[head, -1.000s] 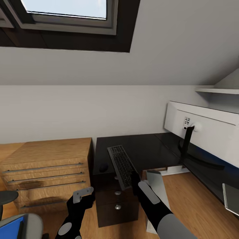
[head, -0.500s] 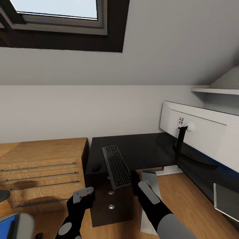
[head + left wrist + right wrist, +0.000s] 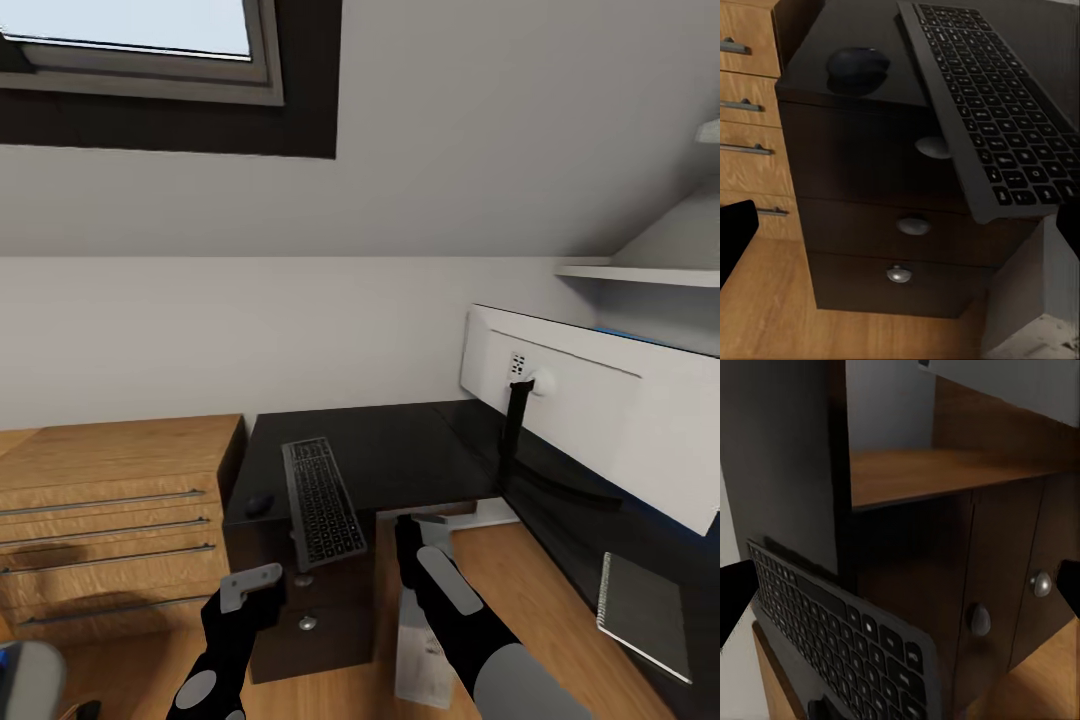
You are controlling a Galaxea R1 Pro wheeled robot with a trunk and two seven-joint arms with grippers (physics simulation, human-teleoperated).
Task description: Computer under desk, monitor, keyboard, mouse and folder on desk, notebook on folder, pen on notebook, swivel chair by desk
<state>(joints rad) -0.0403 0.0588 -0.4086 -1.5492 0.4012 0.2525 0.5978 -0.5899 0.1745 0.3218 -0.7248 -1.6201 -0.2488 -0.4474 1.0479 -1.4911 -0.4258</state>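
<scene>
Since the earlier frame the camera has swung right, so more of the notebook point(image 3: 645, 617) shows on the desk point(image 3: 400, 455). The keyboard point(image 3: 320, 501) lies on the desk, its near end overhanging the drawers, with the mouse point(image 3: 259, 504) just beside it and the monitor point(image 3: 600, 405) well apart. The left gripper point(image 3: 250, 588) and right gripper point(image 3: 405, 540) both hang spread wide, holding nothing.

On the counter point(image 3: 400, 455) the keyboard point(image 3: 320, 502) lies overhanging the front edge above the drawers point(image 3: 310, 620), with the mouse point(image 3: 259, 504) just left of it, the monitor point(image 3: 600, 420) standing well to the right, the notebook point(image 3: 645, 615) nearer on that right wing, and a cabinet point(image 3: 110, 520) left of the counter.
</scene>
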